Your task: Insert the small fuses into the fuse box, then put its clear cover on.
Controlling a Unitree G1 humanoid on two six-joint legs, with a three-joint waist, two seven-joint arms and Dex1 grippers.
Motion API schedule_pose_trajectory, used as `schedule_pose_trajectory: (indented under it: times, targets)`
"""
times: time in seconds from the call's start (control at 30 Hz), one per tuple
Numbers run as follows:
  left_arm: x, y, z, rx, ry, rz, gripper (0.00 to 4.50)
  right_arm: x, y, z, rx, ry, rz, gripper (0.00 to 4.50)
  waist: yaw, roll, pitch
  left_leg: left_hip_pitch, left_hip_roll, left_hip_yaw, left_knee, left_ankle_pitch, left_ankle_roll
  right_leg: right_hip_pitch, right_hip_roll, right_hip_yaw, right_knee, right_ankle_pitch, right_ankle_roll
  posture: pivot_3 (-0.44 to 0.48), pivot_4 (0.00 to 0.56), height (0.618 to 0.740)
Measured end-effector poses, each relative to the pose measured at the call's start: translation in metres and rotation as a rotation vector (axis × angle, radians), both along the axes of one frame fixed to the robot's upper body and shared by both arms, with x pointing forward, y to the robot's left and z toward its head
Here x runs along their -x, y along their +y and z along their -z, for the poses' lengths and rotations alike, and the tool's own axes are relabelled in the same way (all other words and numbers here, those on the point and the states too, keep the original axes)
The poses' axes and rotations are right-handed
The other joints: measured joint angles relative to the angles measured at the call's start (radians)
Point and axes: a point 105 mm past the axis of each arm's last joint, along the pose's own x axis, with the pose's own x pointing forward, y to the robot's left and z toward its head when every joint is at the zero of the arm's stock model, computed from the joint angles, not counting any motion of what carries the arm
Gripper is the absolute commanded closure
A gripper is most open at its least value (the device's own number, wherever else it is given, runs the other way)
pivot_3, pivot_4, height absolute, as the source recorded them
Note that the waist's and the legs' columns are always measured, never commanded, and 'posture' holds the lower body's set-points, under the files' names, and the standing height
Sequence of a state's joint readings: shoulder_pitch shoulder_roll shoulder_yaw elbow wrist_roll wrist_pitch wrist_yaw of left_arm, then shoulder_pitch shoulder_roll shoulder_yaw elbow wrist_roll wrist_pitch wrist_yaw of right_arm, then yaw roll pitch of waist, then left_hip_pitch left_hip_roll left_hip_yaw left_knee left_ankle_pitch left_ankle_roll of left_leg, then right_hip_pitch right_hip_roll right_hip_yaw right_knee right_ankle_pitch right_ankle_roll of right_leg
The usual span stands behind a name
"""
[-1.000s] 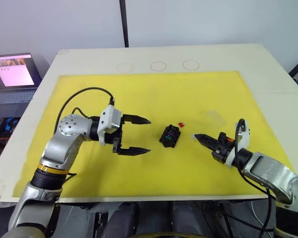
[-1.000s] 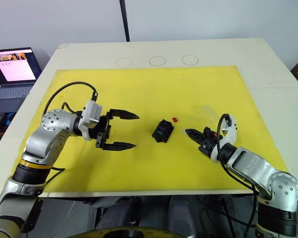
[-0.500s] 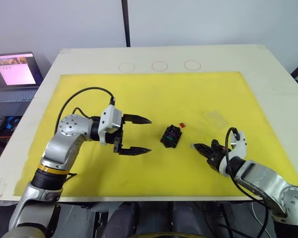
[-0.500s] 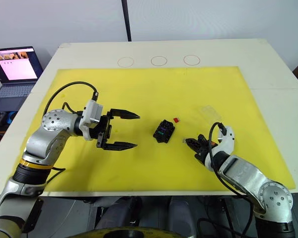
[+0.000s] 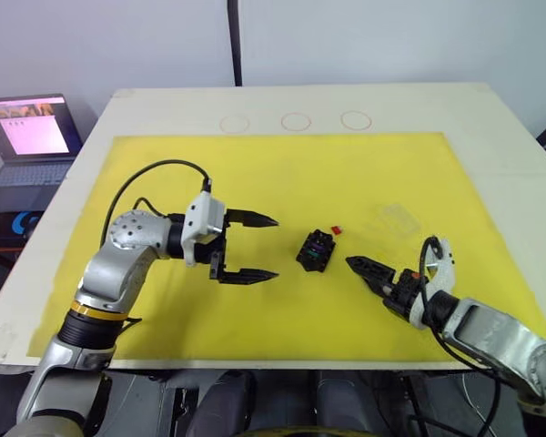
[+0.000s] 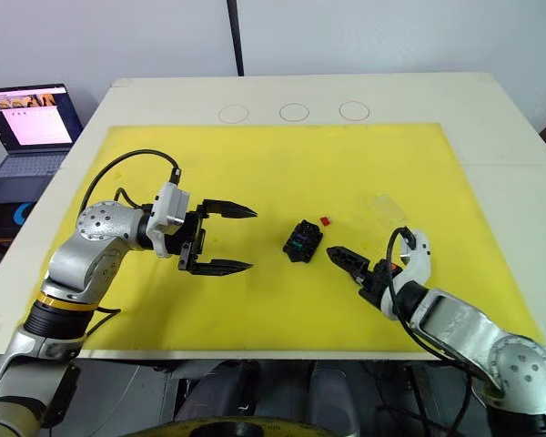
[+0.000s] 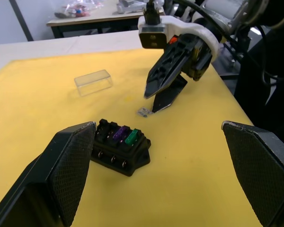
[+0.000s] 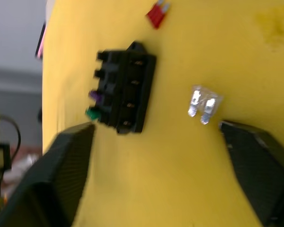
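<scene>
We see a pale fuse [image 8: 203,105] lying flat just beside the fuse box [image 5: 316,250], between it and our right gripper [image 8: 156,130], jaws spread. Light, stiff, slippery: pinch its plastic body, not the blades. Left gripper [image 5: 255,247] gapes too.

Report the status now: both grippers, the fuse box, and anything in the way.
Left gripper open, empty. Right gripper open over a loose pale fuse. Fuse box holds green and purple fuses; red fuse and clear cover lie apart.
</scene>
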State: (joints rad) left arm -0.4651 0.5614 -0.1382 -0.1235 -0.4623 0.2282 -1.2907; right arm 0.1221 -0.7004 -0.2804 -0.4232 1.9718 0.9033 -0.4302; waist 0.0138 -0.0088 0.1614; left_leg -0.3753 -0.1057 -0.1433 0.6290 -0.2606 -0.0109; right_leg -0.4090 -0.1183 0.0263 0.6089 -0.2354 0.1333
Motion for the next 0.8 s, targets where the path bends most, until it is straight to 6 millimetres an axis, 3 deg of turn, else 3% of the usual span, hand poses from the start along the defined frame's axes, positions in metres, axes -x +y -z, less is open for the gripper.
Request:
schedule_pose_trajectory:
  times: [0.1,0.17,0.23,0.3,0.4,0.5,0.8]
  targets:
    - [0.0,0.0,0.0,-0.001,0.0,0.004,0.0,-0.001,-0.021,-0.017,0.192,-0.031,-0.24,0.01,0.0,0.008,0.005,0.0,-0.001,0.003,0.002,0.0,0.001,0.003,-0.001,0.001,-0.005,0.001,-0.001,0.0,0.15,0.74]
    - [0.001,-0.001,0.001,-0.001,0.004,0.015,0.0,-0.015,-0.028,-0.045,0.163,-0.117,-0.33,0.01,-0.003,0.005,0.006,0.0,0.003,0.003,0.001,0.0,0.001,0.005,0.003,-0.002,-0.01,0.002,-0.002,0.0,0.15,0.74]
    - [0.003,-0.004,0.001,0.006,0.008,0.029,0.0,-0.023,-0.027,-0.06,0.117,-0.18,-0.405,0.01,-0.004,0.004,0.007,0.0,0.005,0.004,0.0,-0.002,0.003,0.005,0.005,-0.003,-0.011,0.005,0.001,0.0,0.15,0.74]
    - [0.003,-0.005,0.001,0.007,0.008,0.034,0.0,-0.027,-0.028,-0.055,0.103,-0.17,-0.466,0.01,-0.003,0.004,0.007,-0.001,0.006,0.003,0.0,-0.003,0.006,0.003,0.006,-0.004,-0.011,0.005,0.002,0.0,0.15,0.74]
    - [0.003,-0.004,0.002,0.006,0.008,0.034,0.0,-0.034,-0.033,-0.038,0.118,-0.113,-0.505,0.61,-0.001,0.004,0.007,-0.006,0.006,0.003,0.0,-0.004,0.006,-0.002,0.005,-0.004,-0.011,0.005,0.002,0.0,0.15,0.74]
    - [0.003,-0.004,0.002,0.004,0.008,0.031,0.0,-0.036,-0.04,-0.028,0.122,-0.078,-0.518,1.63,-0.001,0.004,0.007,-0.012,0.005,0.003,0.002,-0.004,0.006,-0.007,0.003,-0.004,-0.011,0.006,0.003,0.0,0.15,0.74]
    - [0.007,0.0,0.005,-0.011,0.014,0.027,0.0,-0.036,-0.037,-0.011,0.112,-0.039,-0.618,1.63,-0.002,0.004,0.007,-0.014,0.004,0.003,0.002,-0.001,0.002,-0.009,0.002,-0.003,-0.01,0.009,0.003,0.0,0.15,0.74]
